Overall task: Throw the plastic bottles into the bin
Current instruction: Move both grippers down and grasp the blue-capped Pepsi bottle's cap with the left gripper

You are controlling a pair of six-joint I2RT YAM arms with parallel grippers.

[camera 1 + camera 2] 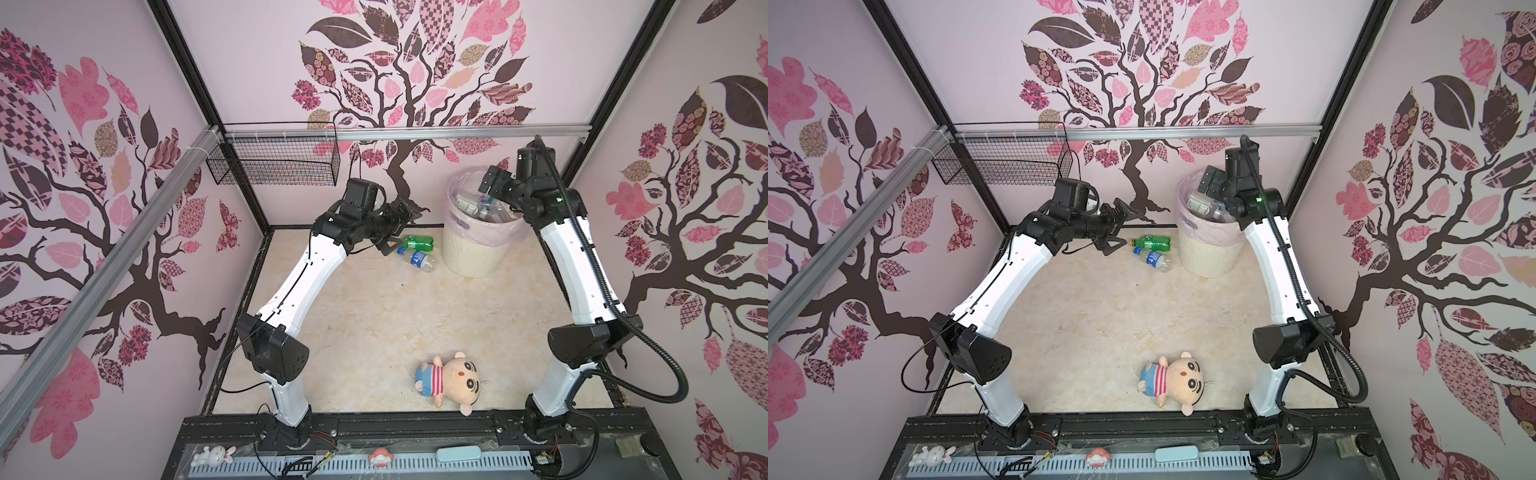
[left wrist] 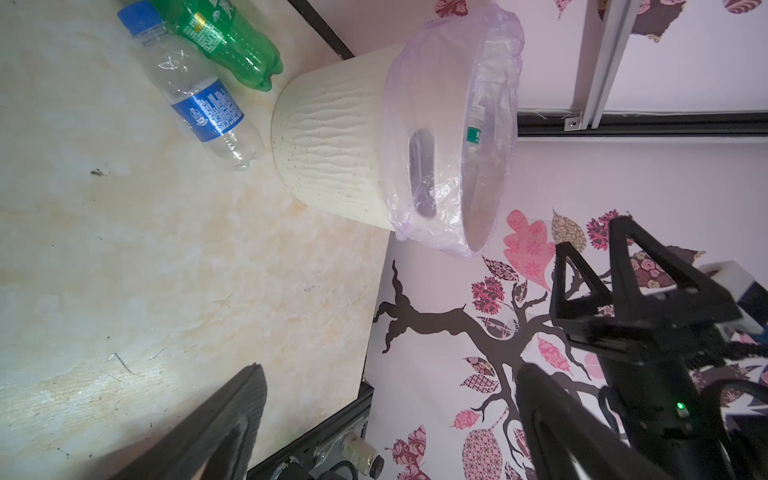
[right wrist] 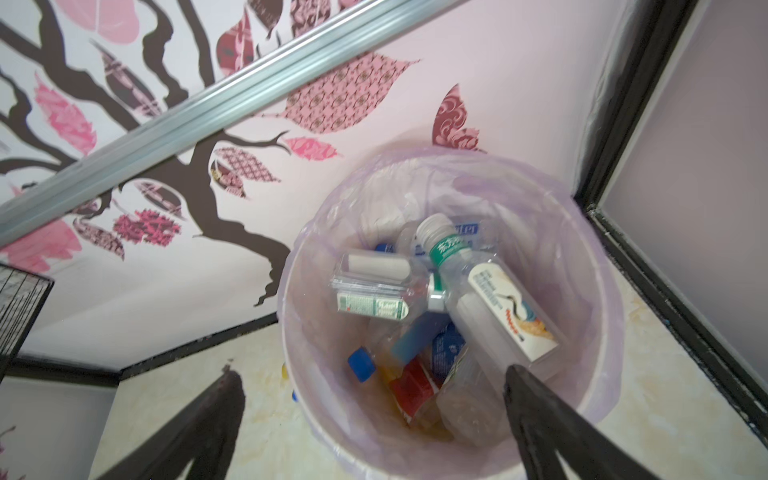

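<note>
Two plastic bottles lie on the floor just left of the bin: a green one and a clear one with a blue label and cap. My left gripper hovers open and empty beside the green bottle's cap end. Over the mouth of the bin, my right gripper hangs open with nothing between its fingers. Several bottles lie piled inside on the pink bag.
A plush doll in a striped shirt lies near the front edge. A black wire mesh basket hangs on the rear rail at the left. The bin stands close to the back wall, near the right corner.
</note>
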